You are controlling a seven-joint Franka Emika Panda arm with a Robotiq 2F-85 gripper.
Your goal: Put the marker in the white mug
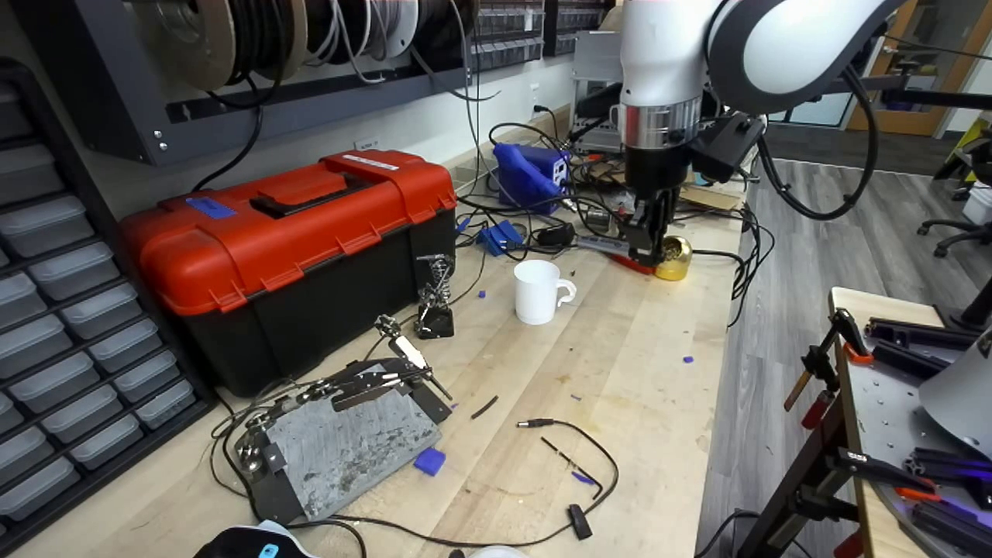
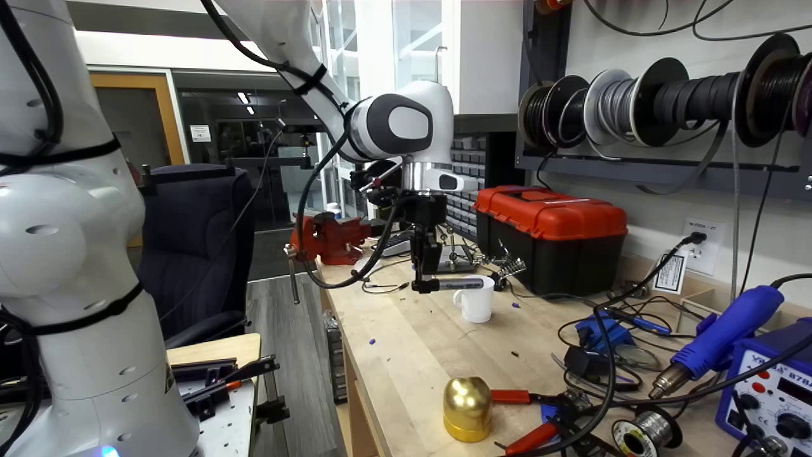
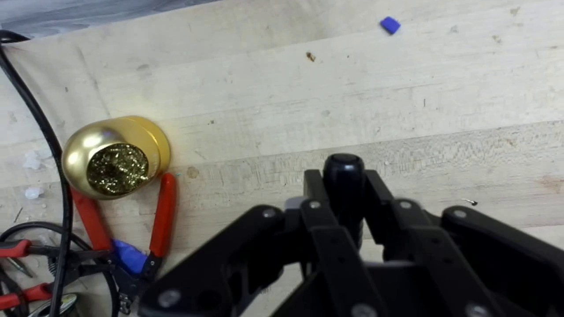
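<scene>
The black two-fingered gripper (image 3: 344, 182) was clamped on the slim pen-shaped marker (image 2: 462, 284), which had a grey lettered barrel and a black end. In the wrist view that rounded black end stood between the black fingers (image 3: 313, 185), pressed from both sides. In both exterior views the marker lay almost level in the grip, raised above the pale wooden tabletop (image 1: 635, 403), its grey barrel jutting past the fingers. The white-and-grey robot arm (image 1: 659, 62) reached in from above.

The small, plain white cylindrical mug (image 1: 536, 291) stood upright on the tabletop, its handle turned to the gripper's side. The marker was outside it.

Below the gripper and off to one side sat a shiny gold metal dome (image 3: 152, 136), its opening full of curled metal strands, just beside a black hand tool with red grips (image 3: 164, 211).

Farther out, a large toolbox with a red lid and black body (image 1: 310, 287) stood along the wall. Near it lay a flat grey plate (image 1: 349, 449) among metal clips. A thin black L-shaped rod (image 1: 570, 463) lay within the curve of a black cable with a metal-tipped plug (image 1: 536, 423).
</scene>
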